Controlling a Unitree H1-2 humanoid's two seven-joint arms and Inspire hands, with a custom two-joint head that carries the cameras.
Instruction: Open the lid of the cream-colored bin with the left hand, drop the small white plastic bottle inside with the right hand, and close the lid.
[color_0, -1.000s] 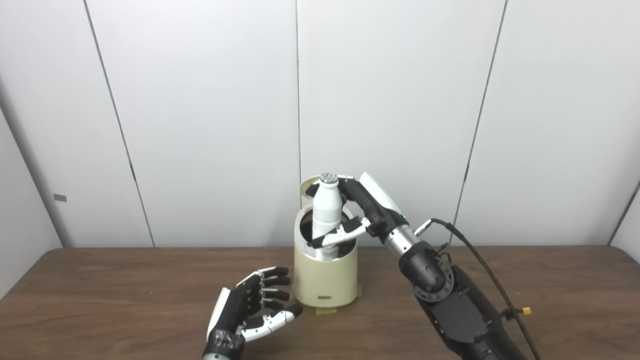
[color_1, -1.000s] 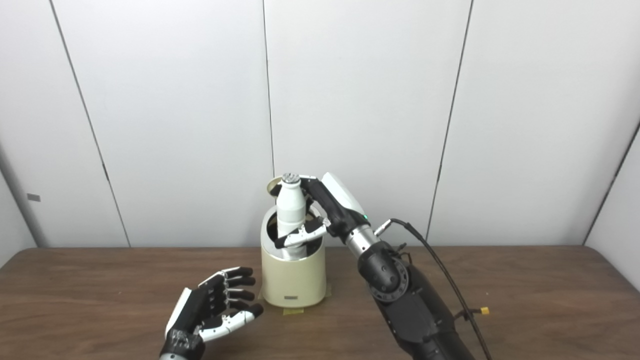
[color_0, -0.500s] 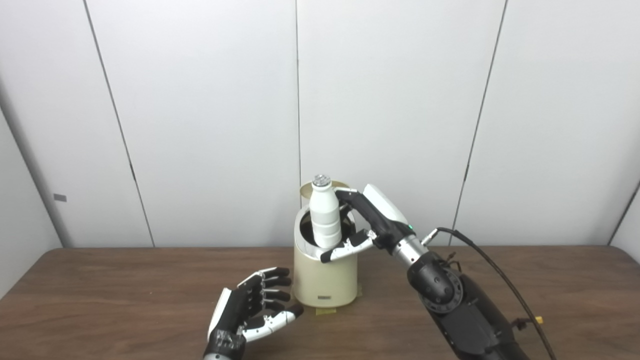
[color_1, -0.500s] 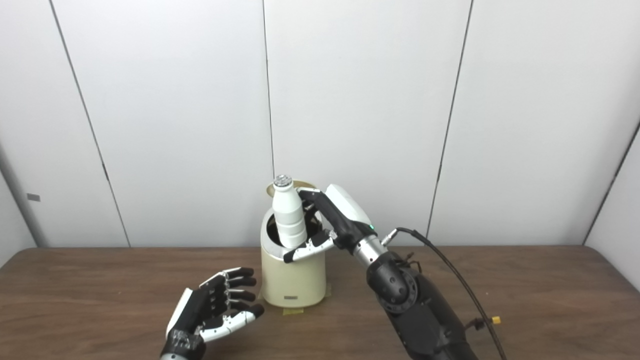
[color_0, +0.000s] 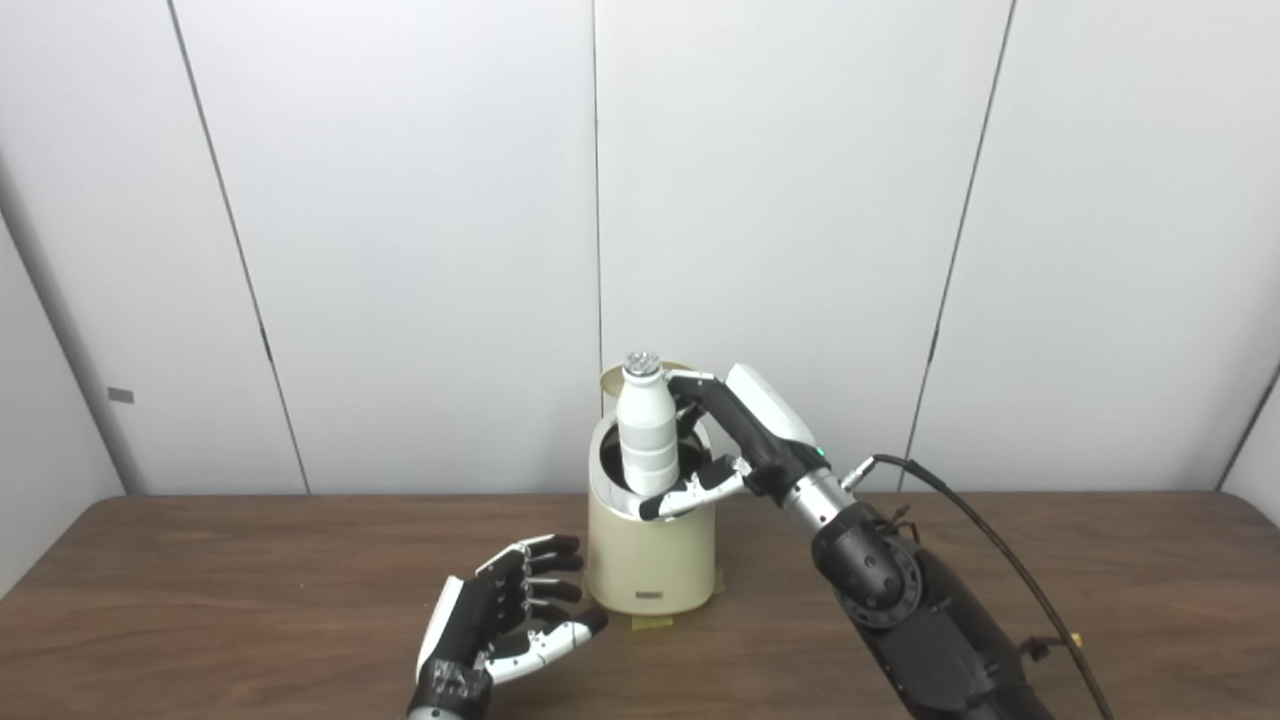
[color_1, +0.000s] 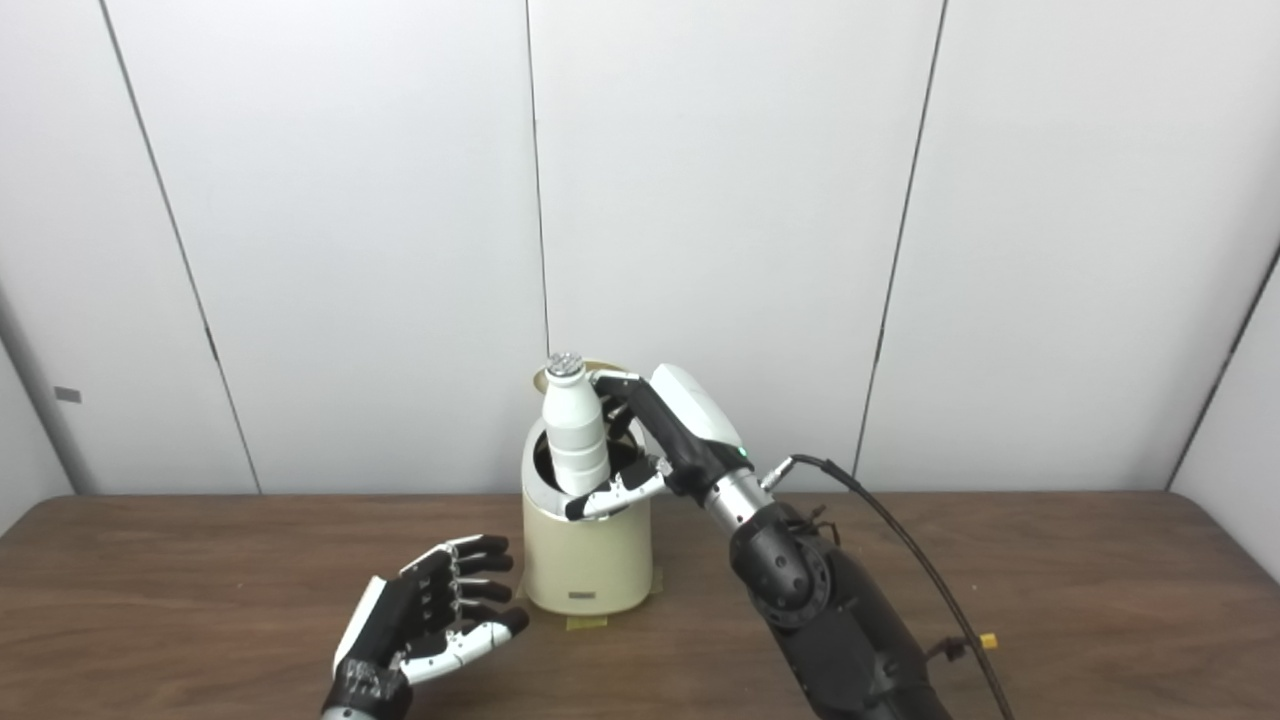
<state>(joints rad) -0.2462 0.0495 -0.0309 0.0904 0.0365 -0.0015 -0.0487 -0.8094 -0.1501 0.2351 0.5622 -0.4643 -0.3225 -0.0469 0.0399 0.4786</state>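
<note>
At frame centre a small white bottle (color_0: 647, 435) with a silvery cap stands upright, its base inside the open cream bin (color_0: 650, 555), pinched by the right hand (color_0: 745, 440) reaching from lower right, while the left hand (color_0: 500, 615) hovers above the surface with fingers (color_0: 545, 570) spread, empty.

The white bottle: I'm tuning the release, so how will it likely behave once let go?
The white bottle is tall, narrow and nearly upright, its base already inside the open bin, so it should probably slide straight down. Smooth plastic suggests it slips easily from the right hand. It looks rigid; its weight cannot be judged.
</note>
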